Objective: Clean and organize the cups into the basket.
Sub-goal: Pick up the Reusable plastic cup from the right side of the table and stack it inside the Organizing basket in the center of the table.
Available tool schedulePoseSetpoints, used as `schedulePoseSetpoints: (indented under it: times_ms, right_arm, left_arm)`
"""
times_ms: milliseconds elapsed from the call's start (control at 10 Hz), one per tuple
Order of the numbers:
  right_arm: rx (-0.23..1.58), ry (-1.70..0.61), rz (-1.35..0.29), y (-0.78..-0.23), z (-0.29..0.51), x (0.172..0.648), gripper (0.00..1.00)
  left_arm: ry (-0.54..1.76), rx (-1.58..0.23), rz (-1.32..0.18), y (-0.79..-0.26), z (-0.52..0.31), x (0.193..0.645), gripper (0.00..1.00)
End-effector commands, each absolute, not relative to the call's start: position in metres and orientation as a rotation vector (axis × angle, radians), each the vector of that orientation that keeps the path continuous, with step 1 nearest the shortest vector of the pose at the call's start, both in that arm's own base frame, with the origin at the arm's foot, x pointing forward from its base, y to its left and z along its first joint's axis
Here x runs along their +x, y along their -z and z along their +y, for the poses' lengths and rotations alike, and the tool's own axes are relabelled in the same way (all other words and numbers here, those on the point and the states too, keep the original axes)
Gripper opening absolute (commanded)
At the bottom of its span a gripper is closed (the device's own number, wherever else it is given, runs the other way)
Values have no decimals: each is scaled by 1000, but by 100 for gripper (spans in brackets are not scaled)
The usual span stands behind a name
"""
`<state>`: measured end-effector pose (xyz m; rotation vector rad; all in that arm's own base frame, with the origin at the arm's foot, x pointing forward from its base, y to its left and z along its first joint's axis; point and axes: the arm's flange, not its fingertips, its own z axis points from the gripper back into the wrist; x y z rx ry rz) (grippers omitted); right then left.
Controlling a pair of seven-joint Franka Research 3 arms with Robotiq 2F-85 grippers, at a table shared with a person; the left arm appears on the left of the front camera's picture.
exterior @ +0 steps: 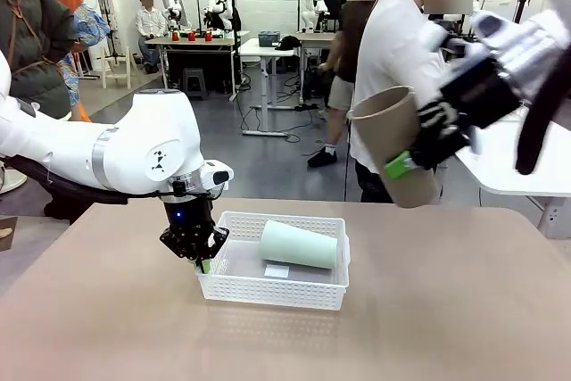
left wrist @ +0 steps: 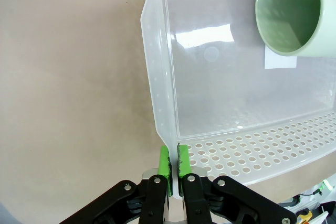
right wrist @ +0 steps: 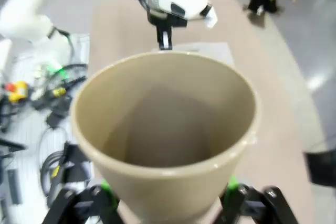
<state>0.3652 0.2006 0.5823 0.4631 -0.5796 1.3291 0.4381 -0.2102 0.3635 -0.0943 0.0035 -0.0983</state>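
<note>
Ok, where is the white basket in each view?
Front view: white basket at table centre, mint cup lying in it.
Left wrist view: white basket across the right side, corner low centre.
Right wrist view: blurred pale strip just above the tan cup's rim.
Shared landmark: left end effector, shut on the basket's rim.

A tan bench (exterior: pixel 446 310) spans the foreground. At its far edge stands a person in a white T-shirt (exterior: pixel 390 51), a white table (exterior: pixel 522 171) just beside. Black cables (right wrist: pixel 50 114) lie on the floor.
</note>
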Motion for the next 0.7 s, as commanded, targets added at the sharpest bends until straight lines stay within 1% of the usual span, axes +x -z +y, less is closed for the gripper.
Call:
schedulePoseSetpoints:
  times_ms: [0,200,400,600]
  right_arm:
    - [431,-1342,-370,-573,231,392,84]
    - [397,-1454,-288,-554,282,391,84]
    - [355,-1537,-252,-536,323,395,84]
    - [323,-1577,-217,-517,350,414,84]
  left_arm:
    - [104,-86,3,-363,-210,438,4]
    - [104,-86,3,-363,-210,438,4]
    - [104,-86,3,-363,-210,438,4]
    - [104,-86,3,-363,-210,438,4]
